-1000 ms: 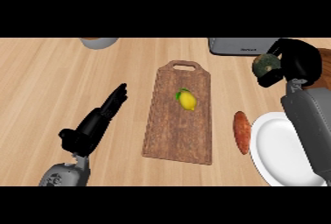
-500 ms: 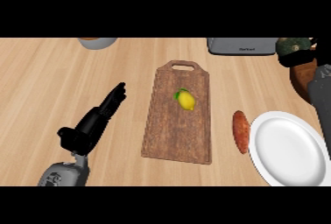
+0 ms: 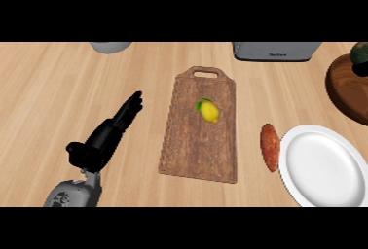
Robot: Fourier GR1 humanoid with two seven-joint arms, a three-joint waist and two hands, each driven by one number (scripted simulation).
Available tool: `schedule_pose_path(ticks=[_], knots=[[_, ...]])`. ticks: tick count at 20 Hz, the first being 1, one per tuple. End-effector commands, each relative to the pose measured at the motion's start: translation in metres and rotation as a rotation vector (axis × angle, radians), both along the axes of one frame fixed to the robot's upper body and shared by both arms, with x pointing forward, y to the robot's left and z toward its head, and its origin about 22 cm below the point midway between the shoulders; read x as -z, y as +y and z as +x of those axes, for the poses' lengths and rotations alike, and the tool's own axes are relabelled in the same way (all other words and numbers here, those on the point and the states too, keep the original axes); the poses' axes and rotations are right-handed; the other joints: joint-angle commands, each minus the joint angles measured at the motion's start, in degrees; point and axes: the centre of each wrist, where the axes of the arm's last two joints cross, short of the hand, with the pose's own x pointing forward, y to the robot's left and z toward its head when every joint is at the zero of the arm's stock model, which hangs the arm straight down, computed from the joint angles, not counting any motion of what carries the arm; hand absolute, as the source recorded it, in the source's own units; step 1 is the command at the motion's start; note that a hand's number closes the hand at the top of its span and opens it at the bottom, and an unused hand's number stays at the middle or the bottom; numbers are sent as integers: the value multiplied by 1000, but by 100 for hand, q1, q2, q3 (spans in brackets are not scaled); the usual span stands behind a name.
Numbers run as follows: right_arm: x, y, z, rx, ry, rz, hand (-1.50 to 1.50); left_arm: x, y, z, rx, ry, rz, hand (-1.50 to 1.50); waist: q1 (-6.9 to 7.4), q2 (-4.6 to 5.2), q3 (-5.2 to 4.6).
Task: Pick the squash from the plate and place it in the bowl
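Note:
The dark green squash (image 3: 360,54) shows at the right edge, lying over the far rim of the brown wooden bowl (image 3: 346,92); both are cut off by the edge, so I cannot tell whether it rests inside. The white plate (image 3: 323,165) at the lower right carries nothing. My left hand (image 3: 108,133) rests open on the counter at the lower left, fingers straight and pointing away. My right hand shows only as a black bit at the right edge, just under the squash.
A wooden cutting board (image 3: 201,131) with a lemon (image 3: 209,111) lies in the middle. A reddish sweet potato (image 3: 269,147) lies against the plate's left rim. A grey toaster (image 3: 277,50) and a grey bowl (image 3: 110,46) stand at the back edge.
My right arm, holding the squash up over the right side, has swung almost out of view to the right. The wooden bowl it covered now shows, with the squash at its far rim.

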Motion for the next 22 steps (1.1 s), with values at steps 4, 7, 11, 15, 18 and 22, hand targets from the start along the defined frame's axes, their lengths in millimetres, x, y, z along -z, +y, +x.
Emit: schedule_pose_path(ticks=[4,7,11,15,18,22], knots=[[27,-51,-12,53,207,84,150,0,-8,6,19,2,-4,0,132,73,11],[24,-66,-17,51,278,267,150,-5,-8,6,10,-3,-1,0,103,61,14],[47,-76,-29,-51,279,392,-150,1,-1,1,10,15,-5,0,73,41,14],[21,-98,-37,-114,140,354,-150,-5,-11,3,20,-13,7,0,108,59,20],[43,-96,-42,-66,45,356,-150,1,-1,-5,26,-4,2,0,171,78,25],[18,-102,-38,-7,-145,409,-150,-2,-11,-3,33,5,-27,0,78,42,17]])
